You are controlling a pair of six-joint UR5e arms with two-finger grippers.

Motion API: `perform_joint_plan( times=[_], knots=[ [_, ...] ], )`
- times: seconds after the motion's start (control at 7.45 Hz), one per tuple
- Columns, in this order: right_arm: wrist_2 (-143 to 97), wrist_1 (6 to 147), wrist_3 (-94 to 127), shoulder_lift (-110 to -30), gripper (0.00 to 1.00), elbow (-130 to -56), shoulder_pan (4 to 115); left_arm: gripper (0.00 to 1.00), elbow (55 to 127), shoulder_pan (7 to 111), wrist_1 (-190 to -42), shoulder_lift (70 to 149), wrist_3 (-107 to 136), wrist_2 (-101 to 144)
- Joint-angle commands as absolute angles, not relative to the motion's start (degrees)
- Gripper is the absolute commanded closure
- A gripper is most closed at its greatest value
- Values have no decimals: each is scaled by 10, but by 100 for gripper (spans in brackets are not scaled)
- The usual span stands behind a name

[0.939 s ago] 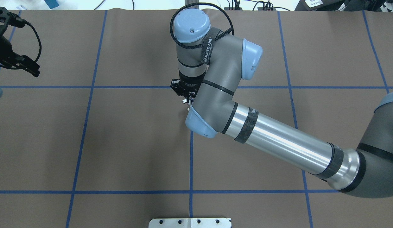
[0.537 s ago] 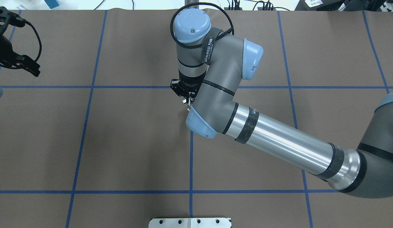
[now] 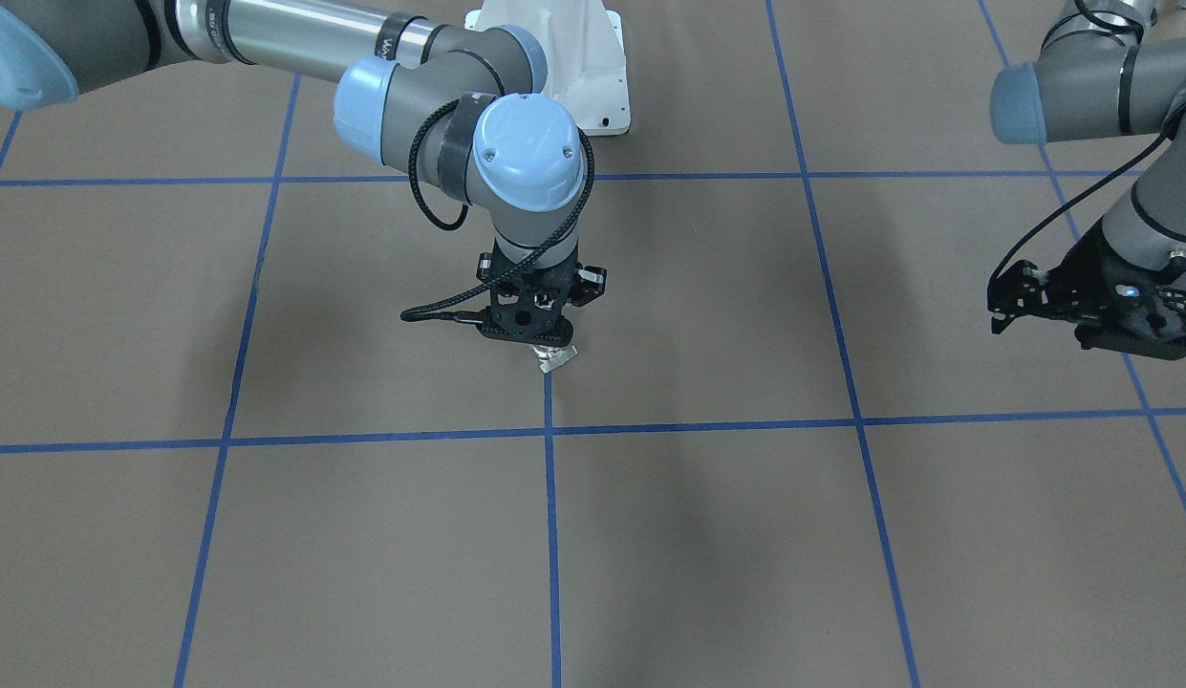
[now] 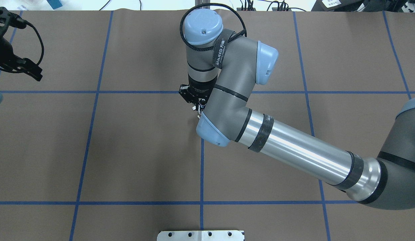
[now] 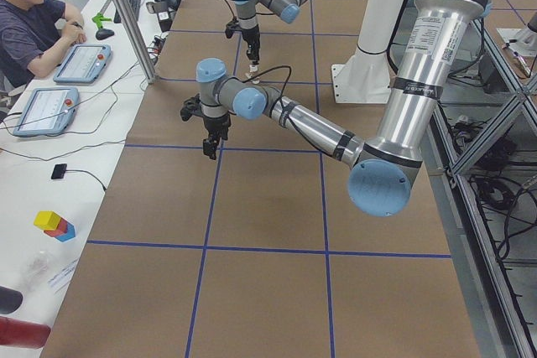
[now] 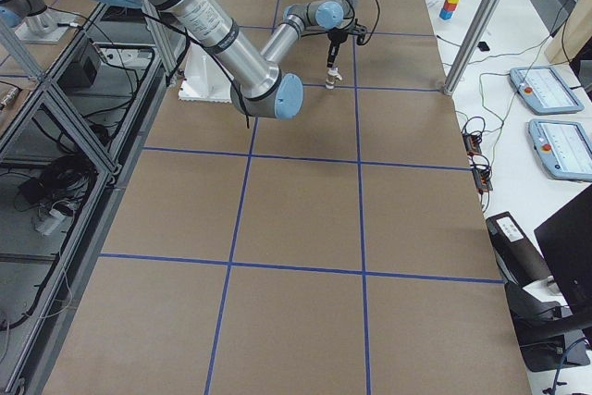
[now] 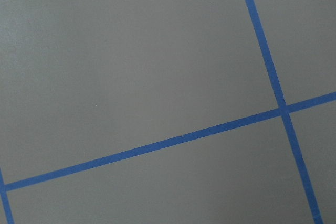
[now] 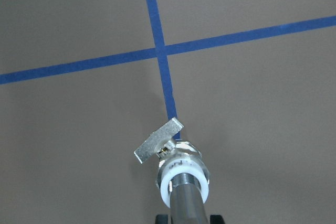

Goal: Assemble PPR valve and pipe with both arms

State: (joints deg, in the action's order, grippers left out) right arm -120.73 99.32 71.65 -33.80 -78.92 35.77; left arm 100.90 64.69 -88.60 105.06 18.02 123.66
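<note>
Pipe [image 8: 187,203] gripped in my right pincer [image 3: 547,342], valve [image 8: 178,166] fitted on its tip, low over the table [image 3: 363,535] just beside the tape cross [image 8: 160,52]. My left pincer [image 3: 1089,308] hangs well away from that cross; its opening I cannot tell.

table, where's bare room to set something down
Bare: the row of squares on the operators' side of the blue line, and the squares flanking the centre. Crowded at centre, where the right gripper holds the pipe and PPR valve close to the table; the left gripper hovers off to the robot's left.
</note>
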Motion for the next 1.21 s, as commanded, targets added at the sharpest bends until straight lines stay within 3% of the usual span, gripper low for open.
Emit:
perform_joint_plan(
  times=[0.0,0.67,0.8,1.07],
  knots=[
    [-1209,993,717,-338,100,-789,358,0,1009,647,-886,1050,180,1237],
    [-1221,991,722,-341,100,-789,359,0,1007,647,-887,1050,180,1237],
    [-1222,991,722,-342,91,-790,359,0,1007,647,-887,1050,180,1237],
    [-1220,991,725,-344,16,-791,358,0,1007,647,-886,1050,180,1237]
  ],
)
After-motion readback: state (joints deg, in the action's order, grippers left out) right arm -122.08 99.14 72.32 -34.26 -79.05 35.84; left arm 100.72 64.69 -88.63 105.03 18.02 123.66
